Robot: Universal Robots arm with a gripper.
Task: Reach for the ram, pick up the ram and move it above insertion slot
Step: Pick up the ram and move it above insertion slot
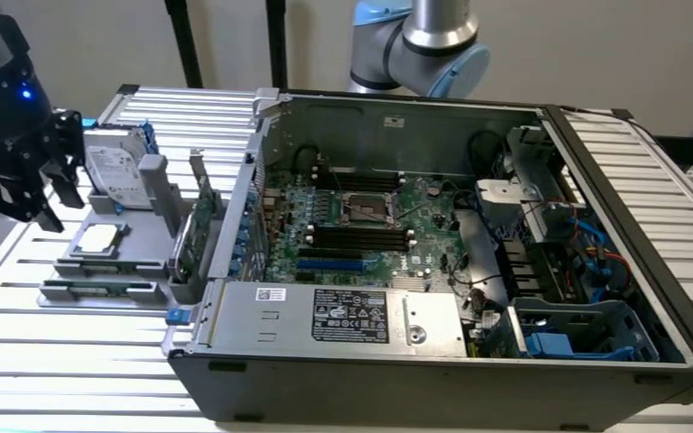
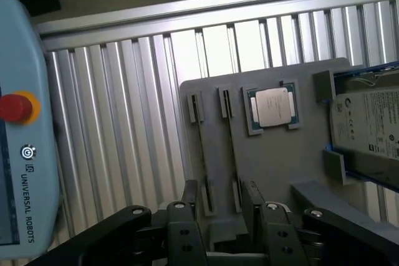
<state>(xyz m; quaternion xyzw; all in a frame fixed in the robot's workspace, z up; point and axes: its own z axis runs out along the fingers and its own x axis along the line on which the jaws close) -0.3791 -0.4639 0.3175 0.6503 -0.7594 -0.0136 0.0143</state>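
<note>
ROBOT ARM POISED OVER PARTS TRAY: A Universal Robots arm's black gripper point(image 1: 40, 194) hangs with its fingers point(image 2: 190, 199) part open and nothing between them. It is above a gray holder tray point(image 2: 293, 163) set on a slatted table point(image 1: 82, 361) beside an open computer case point(image 1: 443, 365).

The ram point(image 1: 97, 289), a thin green stick, rests on edge in the tray's lowest, frontmost tier. It is below the gripper and apart from it, nearer the camera in the exterior view. Its long axis runs along the tray's front edge, roughly from the exterior view's left to its right.

In the wrist view, two narrow slots point(image 2: 201, 154) in the tray run lengthwise through the gap between the fingers. The jaws therefore open across the stick's thin dimension, not along its length. Which of the two slots holds the ram cannot be made out there.

A processor chip point(image 2: 274, 107), a silver hard drive point(image 2: 368, 129) and a green expansion card sit in the tray's other places. The motherboard's memory slots point(image 1: 359, 239) lie inside the case, well apart to the exterior view's right. The pickup appears not yet made.
</note>
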